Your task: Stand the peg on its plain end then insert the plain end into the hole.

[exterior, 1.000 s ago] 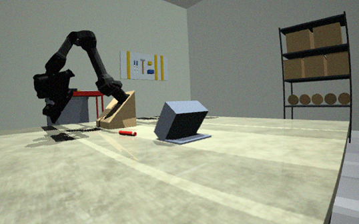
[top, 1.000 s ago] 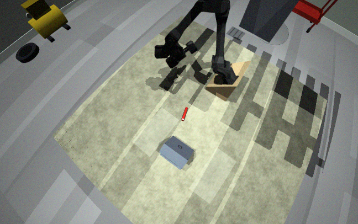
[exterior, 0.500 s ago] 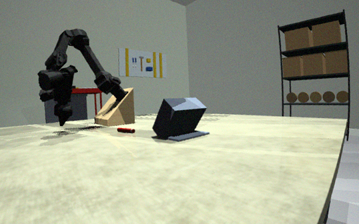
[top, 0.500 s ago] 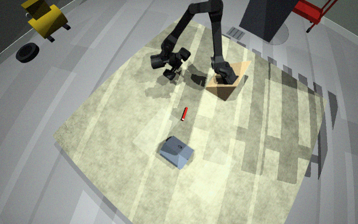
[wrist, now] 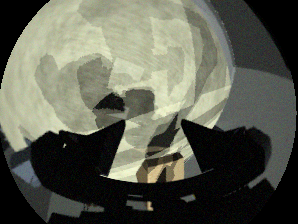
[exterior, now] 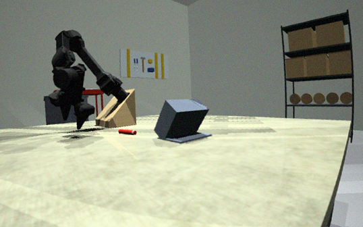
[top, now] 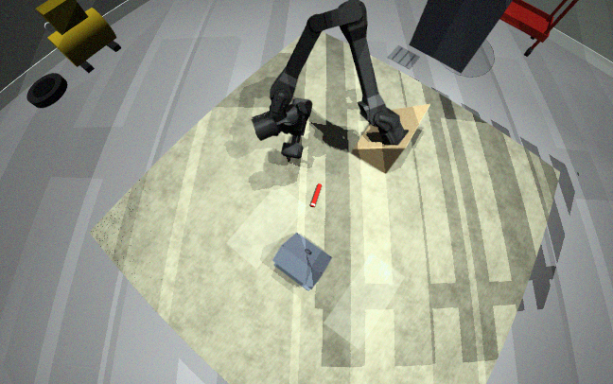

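Wide apart, the fingers of my gripper [top: 296,134] [exterior: 72,119] [wrist: 153,121] have nothing between them. They point down over the worktop [top: 213,284] [exterior: 189,187] [wrist: 125,30], and I can't see them touching anything. From overhead, I have the gripper between the peg and the worktop's top corner, to the left of the wooden wedge [top: 417,114] [exterior: 127,114] [wrist: 177,170] that carries the arm [top: 295,59] [exterior: 88,62].

The arm rises from the wedge, near the upper right edge, and folds over at a high elbow by the top corner. From there its far half drops steeply to the wrist. Through the wrist camera I see both dark fingertips with a broad gap between them, and part of the wedge low in the view.

As for the red peg [top: 316,195] [exterior: 127,131], it lies flat on the worktop, roughly midway between the left and right corners and well inside the edges. Overhead, its white-banded end faces the blue-grey sloped panel [top: 293,257] [exterior: 184,106], which stands farther from the top corner. I can make out the hole [top: 307,252] in the panel's face from above. Peg and panel are apart, with bare worktop between them.
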Motion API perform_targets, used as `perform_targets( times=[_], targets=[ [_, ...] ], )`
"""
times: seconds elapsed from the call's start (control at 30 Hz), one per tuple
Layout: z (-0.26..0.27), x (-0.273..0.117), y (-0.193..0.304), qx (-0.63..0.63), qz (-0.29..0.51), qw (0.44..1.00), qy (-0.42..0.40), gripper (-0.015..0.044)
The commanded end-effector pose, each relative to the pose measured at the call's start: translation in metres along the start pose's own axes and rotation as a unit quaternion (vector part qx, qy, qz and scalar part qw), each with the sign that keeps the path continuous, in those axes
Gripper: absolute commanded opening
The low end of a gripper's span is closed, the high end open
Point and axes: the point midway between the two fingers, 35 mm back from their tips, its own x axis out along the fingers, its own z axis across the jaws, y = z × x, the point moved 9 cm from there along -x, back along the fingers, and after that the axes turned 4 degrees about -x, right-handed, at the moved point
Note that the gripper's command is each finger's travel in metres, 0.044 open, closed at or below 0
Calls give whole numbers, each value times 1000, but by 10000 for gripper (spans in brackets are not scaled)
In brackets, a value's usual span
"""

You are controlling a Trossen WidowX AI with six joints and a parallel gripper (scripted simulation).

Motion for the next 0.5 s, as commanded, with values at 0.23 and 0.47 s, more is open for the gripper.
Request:
perform_targets(
  times=[0.23, 0.47],
  targets=[
    [48, -20, 9, -184, -22, 982, -46, 440],
    [77, -35, 20, -298, -43, 951, -70, 440]
  ],
)
